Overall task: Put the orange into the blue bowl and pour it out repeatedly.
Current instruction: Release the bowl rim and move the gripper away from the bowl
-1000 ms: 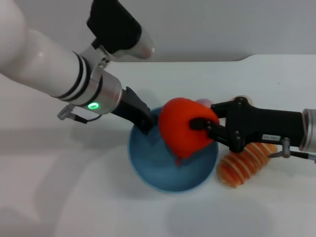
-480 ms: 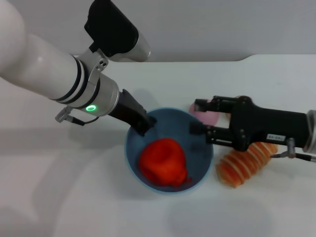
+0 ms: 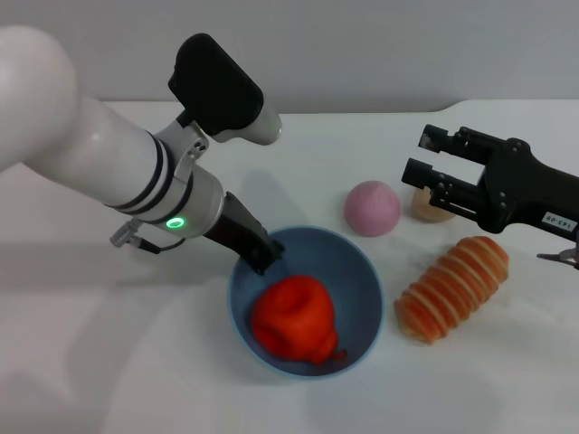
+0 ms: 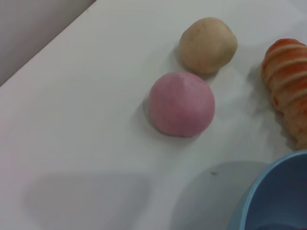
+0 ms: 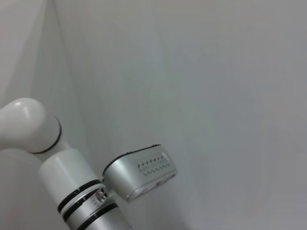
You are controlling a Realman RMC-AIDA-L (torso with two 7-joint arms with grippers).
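Observation:
The blue bowl (image 3: 362,276) stands upright on the white table near the front middle of the head view. The red-orange object (image 3: 291,318) lies inside it, toward its left side. My left gripper (image 3: 262,255) reaches down from the left and is shut on the bowl's far-left rim. My right gripper (image 3: 423,154) hangs open and empty to the right of the bowl, above the table and apart from it. In the left wrist view only an edge of the blue bowl (image 4: 271,191) shows.
A pink ball (image 3: 372,207) (image 4: 181,104) sits just behind the bowl. A beige ball (image 3: 432,206) (image 4: 208,44) lies partly under my right gripper. A striped bread-like piece (image 3: 452,287) (image 4: 288,86) lies right of the bowl. The right wrist view shows only my left arm (image 5: 72,191) and the wall.
The right gripper opened and let the red-orange object drop into the bowl, then pulled back to the right and away from it. The left gripper stayed on the rim.

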